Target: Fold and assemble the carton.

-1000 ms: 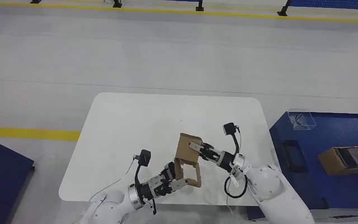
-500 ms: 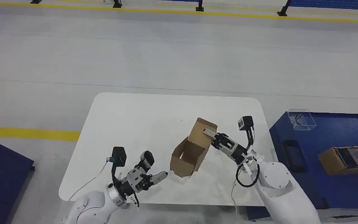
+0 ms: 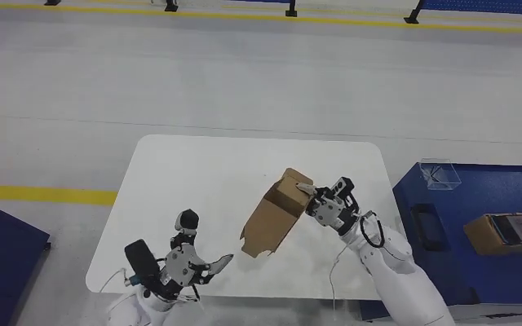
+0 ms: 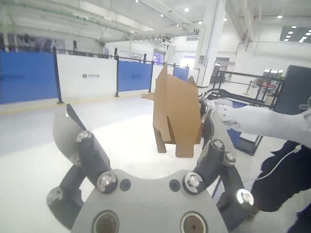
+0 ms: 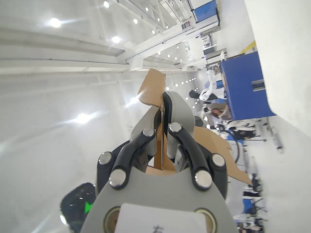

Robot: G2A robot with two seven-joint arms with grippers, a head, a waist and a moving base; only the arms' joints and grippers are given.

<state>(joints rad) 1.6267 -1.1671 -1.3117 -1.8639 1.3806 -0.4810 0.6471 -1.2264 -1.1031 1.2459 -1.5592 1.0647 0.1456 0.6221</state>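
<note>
A brown cardboard carton (image 3: 273,212) is held tilted above the white table (image 3: 188,179), its loose bottom flaps near the table's front. My right gripper (image 3: 308,191) is shut on a flap at the carton's upper end; in the right wrist view the cardboard flap (image 5: 153,88) is pinched between the fingers (image 5: 178,112). My left gripper (image 3: 214,262) hangs open near the table's front edge, left of the carton and apart from it. In the left wrist view the carton (image 4: 176,112) is ahead beyond the spread fingers (image 4: 70,127), with nothing between them.
A blue cabinet (image 3: 457,228) stands right of the table, with a clear plastic box (image 3: 439,172) and a small cardboard box (image 3: 493,231) on it. Yellow floor lines run behind and to the left. The table's back and left parts are bare.
The right gripper has tipped the carton up. The left gripper stayed open, moved left away from the carton and turned.
</note>
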